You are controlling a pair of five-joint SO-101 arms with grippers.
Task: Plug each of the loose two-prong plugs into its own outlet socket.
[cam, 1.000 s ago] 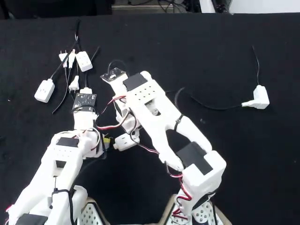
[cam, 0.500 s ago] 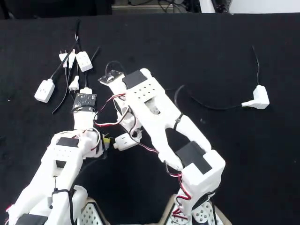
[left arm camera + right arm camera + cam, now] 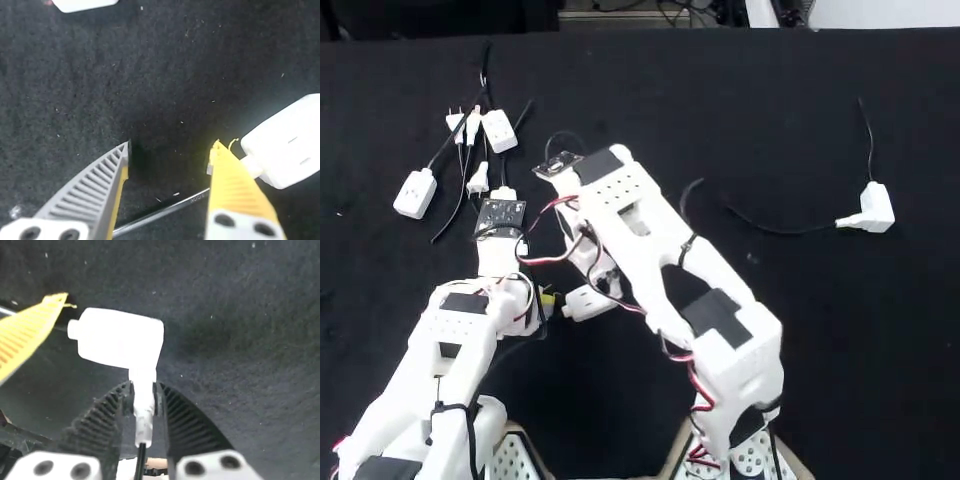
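A white outlet socket [image 3: 122, 342] on a black cable lies on the black cloth between the two arms [image 3: 585, 300]. My right gripper [image 3: 144, 387] is shut on a white plug, right by the socket's body. My left gripper [image 3: 170, 150] stands open low over the cloth, with nothing between its fingers. Its yellow finger [image 3: 232, 175] is right beside the socket [image 3: 287, 145], whose two slots face up. A black cable [image 3: 160, 212] runs under the left gripper. Loose two-prong plugs [image 3: 478, 180] and more white sockets [image 3: 415, 193] lie tangled at the far left. Another white plug [image 3: 875, 208] lies far right.
The right arm [image 3: 640, 230] reaches diagonally across the middle of the table and hides the cloth beneath it. Black cables [image 3: 460, 160] cross the far-left cluster. One cable [image 3: 770, 228] curves from the right-hand plug toward the centre.
The right arm has swung a little to the left, its elbow and upper link shifting that way. The socket and the left arm stay where they were.
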